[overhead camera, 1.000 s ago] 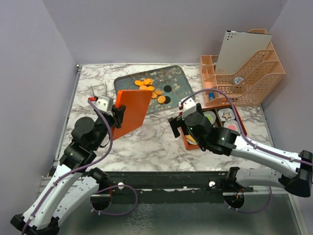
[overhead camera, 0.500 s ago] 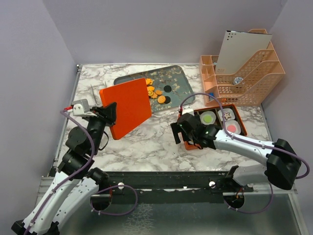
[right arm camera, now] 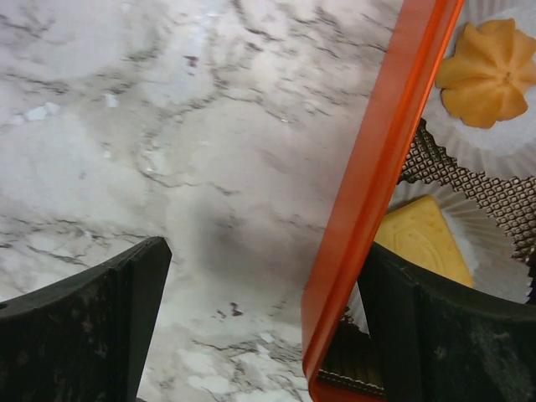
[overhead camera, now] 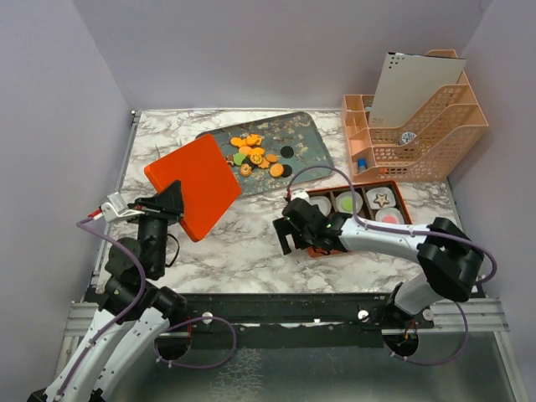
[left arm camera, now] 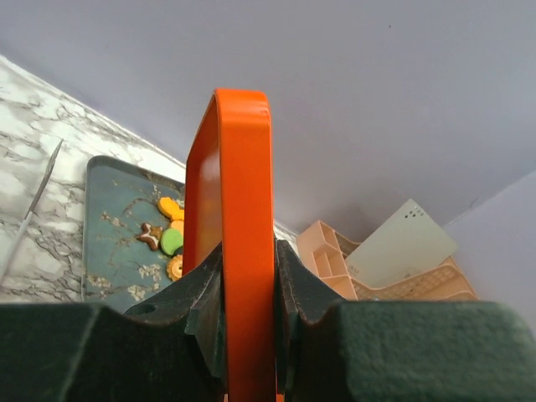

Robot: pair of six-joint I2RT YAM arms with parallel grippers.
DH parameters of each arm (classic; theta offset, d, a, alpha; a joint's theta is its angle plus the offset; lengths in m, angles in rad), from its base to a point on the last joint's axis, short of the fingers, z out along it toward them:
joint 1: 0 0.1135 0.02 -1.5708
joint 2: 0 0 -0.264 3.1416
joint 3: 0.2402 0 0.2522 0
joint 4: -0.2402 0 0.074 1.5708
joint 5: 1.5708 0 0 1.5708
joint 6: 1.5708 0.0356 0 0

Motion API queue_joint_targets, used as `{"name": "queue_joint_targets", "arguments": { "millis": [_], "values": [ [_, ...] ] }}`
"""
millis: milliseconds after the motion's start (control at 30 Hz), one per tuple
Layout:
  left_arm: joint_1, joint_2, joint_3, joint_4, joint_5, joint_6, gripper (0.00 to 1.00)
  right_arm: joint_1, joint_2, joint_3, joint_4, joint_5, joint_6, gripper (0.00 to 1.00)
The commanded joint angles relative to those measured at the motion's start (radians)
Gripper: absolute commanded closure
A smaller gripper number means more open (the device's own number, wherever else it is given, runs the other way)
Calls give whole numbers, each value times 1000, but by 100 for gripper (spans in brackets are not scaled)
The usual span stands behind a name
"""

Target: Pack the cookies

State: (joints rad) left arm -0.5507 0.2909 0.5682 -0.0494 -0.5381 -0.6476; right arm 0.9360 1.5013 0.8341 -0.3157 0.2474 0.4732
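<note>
Orange round cookies [overhead camera: 254, 152], tray [overhead camera: 306, 142] perhaps metal

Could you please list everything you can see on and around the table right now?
Table: one, white marble, under everything.
Tray: one, dark teal, far centre.
Loose cookies: many, mostly orange, some green and black, on the tray.
Box: one, orange, right of centre.
Boxed cookies: at least five, green, pink, yellow, orange, star-topped, in white cups.
Lid: one, orange, held above the table's left.
Organiser: one, peach, far right, holding a white sheet.
Left pincer: shut on the lid's edge.
Right pincer: open, the box's wall between its fingers.
</note>
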Motion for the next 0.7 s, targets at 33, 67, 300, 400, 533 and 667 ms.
{"name": "queue_joint_targets", "arguments": {
  "millis": [33, 67, 300, 400, 533, 667],
  "values": [
    [5, -45, 10, 60, -46, -29, 100, 100, 113, 138, 68, -26, 19, 2],
    [5, -50, 9, 58, -45, -30, 100, 113, 135, 159, 77, -30, 16, 2],
    [5, -65, 19, 51, -18, -41, 100, 185, 245, 291, 93, -55, -16, 2],
    [5, -60, 28, 51, 0, -49, 100, 187, 223, 302, 87, -35, -22, 1],
    [5, -39, 34, 51, 37, -67, 100, 186, 141, 269, 72, 16, -50, 0],
    [5, -7, 37, 58, 60, -103, 100, 181, 34, 207, 60, 79, -74, 0]
  ]
}}
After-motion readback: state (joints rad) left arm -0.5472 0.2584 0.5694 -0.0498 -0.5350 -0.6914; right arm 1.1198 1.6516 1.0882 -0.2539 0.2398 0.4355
